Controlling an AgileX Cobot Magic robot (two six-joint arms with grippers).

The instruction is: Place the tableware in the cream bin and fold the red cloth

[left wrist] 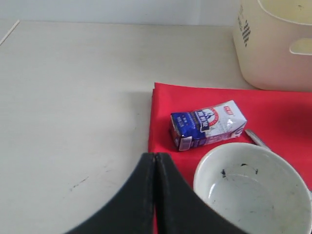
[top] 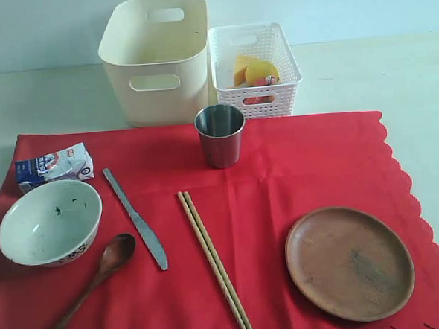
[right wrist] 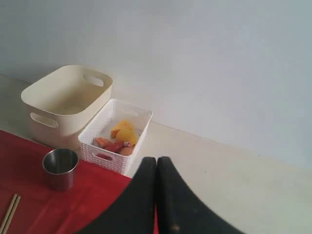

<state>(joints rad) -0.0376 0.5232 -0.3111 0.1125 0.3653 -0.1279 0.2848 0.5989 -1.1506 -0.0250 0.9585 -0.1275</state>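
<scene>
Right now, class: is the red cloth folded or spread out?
Spread. The red cloth lies flat, with the steel cup and wooden plate on it.

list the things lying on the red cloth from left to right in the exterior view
white bowl → metal knife → chopsticks → wooden plate; milk carton, spoon and steel cup overlap these, so left out

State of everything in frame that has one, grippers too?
Tall cream plastic bin: upright, looks empty
White lattice basket: holds food
Steel cup: upright, empty
White ceramic bowl: upright, empty, specks
Red cloth: spread flat, unfolded
Milk carton: lying on side
Round brown wooden plate: empty
Left gripper: shut, empty
Right gripper: shut, empty
</scene>
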